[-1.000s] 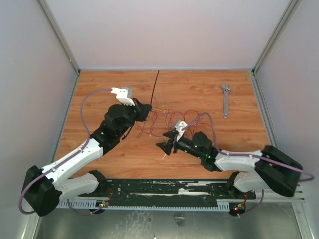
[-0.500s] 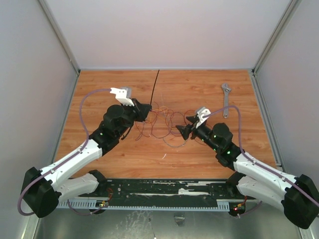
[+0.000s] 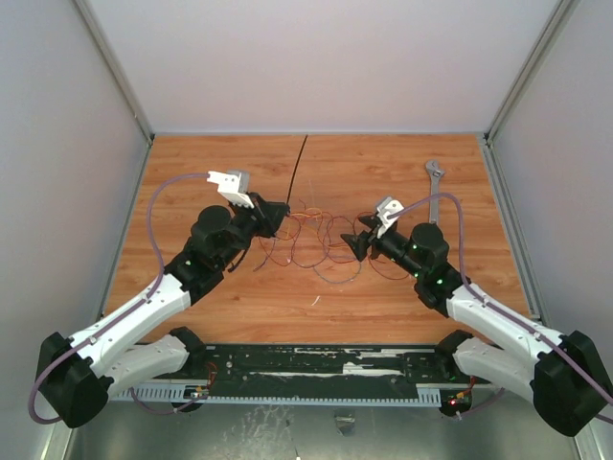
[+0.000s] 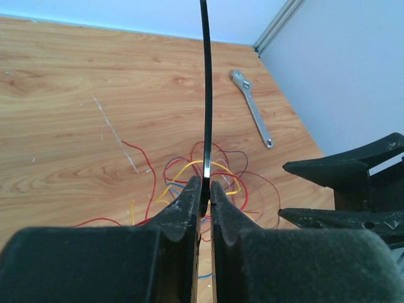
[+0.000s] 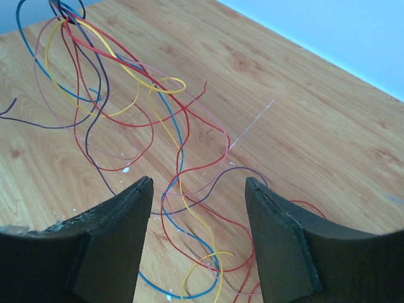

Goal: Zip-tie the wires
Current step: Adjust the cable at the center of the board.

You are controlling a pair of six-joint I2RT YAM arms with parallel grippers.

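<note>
1. We judge the task to be well under way. The zip tie (image 3: pixel 298 168) is already looped loosely around the wires (image 3: pixel 316 241), which lie as a loose tangle at the middle of the table (image 3: pixel 192 163), between the two grippers.
2. Two steps are done: the zip tie is looped around the wires, and the left gripper (image 4: pixel 203 189) is clamped shut on the near end of the zip tie.
3. The right gripper (image 5: pixel 197 189) stands wide open at the right edge of the tangle, with strands showing between its jaws. We cannot tell whether it touches them.
4. What is left, as we see it, is to pull the loop tight around the wires.
5. The zip tie's long axis runs near to far. Its free end points at the far wall and leans slightly right, and the strap sits at the tangle's far-left side.
6. The adjustable wrench (image 3: pixel 434 187) lies well apart, at the far right.
</note>
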